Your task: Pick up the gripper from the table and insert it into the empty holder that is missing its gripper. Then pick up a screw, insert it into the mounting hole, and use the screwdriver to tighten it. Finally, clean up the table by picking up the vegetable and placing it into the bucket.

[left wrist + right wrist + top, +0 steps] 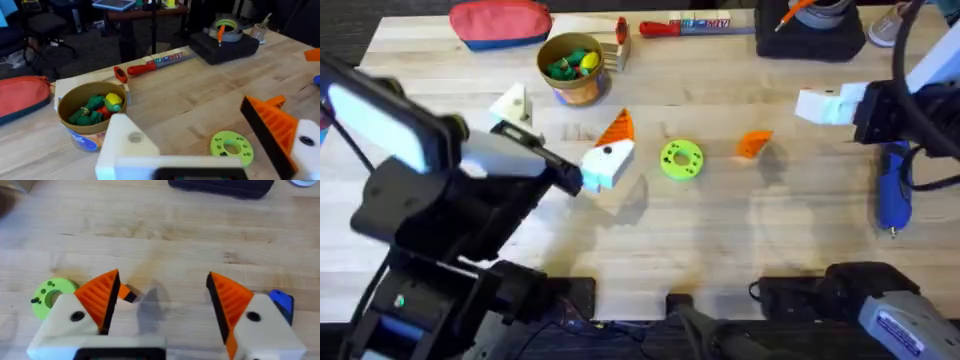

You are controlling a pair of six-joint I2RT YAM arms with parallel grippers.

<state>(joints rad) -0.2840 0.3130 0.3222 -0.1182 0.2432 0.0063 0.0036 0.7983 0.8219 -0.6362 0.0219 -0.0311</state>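
Note:
The orange gripper (752, 144) lies flat on the table (720, 230), right of centre. My right gripper (815, 105) hovers open above and to its right; in the right wrist view the orange gripper (127, 294) shows between its two orange-padded fingers (100, 297). My left gripper (185, 115) is open near the bucket (572, 68). One of its fingers is the bare white holder (127, 145), and the other carries an orange fin (275, 125). The blue screwdriver (893, 190) lies at the right. Dark green vegetables (85, 115) sit inside the bucket (90, 130).
A lime-green disc (681, 159) with small dark pieces on it lies mid-table. A red pouch (500, 22), a red-handled tool (685, 27) and a black box (810, 30) line the far edge. Bare wood lies in front of the disc.

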